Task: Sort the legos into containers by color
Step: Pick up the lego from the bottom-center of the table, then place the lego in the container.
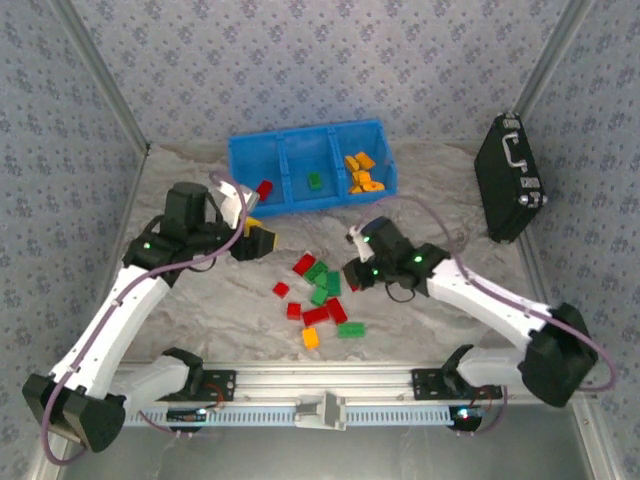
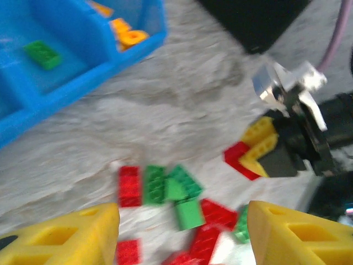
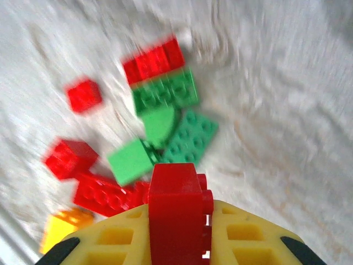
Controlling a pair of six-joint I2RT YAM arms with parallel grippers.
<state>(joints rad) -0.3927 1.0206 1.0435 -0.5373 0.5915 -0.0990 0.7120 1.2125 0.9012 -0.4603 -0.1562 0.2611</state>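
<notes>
Top view: the blue tray point(image 1: 255, 165) sits upper centre on the tabletop point(image 1: 250, 300), with loose legos point(image 1: 320, 290) mid-frame. Left wrist view: the left pincer point(image 2: 182, 234) stands apart and empty at the bottom edge. Right wrist view: the right pincer point(image 3: 179, 243) is clamped on a red brick point(image 3: 175, 204), bottom centre.

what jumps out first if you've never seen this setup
The bright blue tray at the far edge of the table stands out, with orange-yellow bricks in its right compartment. Nearer the arms lies a loose pile of red and green bricks, and the right gripper beside it is shut on a red brick.
</notes>
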